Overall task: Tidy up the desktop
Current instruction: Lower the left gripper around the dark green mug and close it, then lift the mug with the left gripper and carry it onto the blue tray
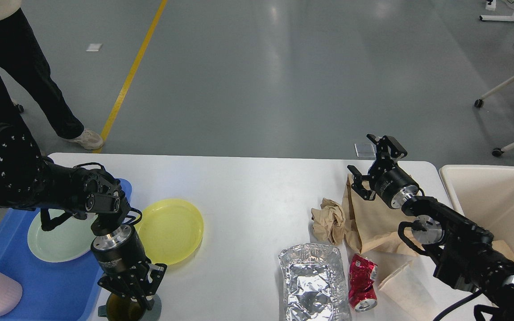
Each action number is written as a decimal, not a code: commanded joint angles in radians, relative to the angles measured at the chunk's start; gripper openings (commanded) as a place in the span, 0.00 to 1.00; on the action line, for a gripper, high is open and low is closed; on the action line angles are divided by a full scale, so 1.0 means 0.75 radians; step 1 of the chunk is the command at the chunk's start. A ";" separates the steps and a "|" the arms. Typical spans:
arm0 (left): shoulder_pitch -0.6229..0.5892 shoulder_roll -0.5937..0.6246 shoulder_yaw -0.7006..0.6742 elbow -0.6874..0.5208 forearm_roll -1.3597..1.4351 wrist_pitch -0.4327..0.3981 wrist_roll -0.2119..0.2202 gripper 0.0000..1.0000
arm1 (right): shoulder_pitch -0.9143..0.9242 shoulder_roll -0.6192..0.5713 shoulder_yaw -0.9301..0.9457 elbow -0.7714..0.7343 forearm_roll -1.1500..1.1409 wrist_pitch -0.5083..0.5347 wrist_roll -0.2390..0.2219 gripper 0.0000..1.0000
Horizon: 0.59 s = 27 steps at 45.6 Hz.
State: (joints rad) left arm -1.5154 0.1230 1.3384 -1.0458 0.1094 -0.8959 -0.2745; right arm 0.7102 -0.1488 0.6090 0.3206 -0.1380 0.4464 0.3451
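Under both arms spreads the white worktop, smooth with rounded corners. Nearest, the left pincer points down onto a dark cup; whether it grips, I cannot tell. Farther off, the right pincer hovers open above a brown paper bag.

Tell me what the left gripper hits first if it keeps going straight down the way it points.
Either the dark cup or, if the cup is already gripped, the white desktop beneath it; whether the left gripper's fingers are closed on the rim, I cannot tell.

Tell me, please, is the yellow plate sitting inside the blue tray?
No, the yellow plate lies on the white desktop, right of the blue tray.
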 commanded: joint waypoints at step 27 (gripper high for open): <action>-0.243 0.096 0.013 -0.003 -0.001 -0.085 -0.010 0.00 | 0.000 0.000 0.000 0.000 0.000 0.000 0.000 1.00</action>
State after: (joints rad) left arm -1.6420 0.1570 1.3443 -1.0469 0.1097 -0.9597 -0.2799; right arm 0.7102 -0.1488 0.6090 0.3206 -0.1381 0.4464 0.3452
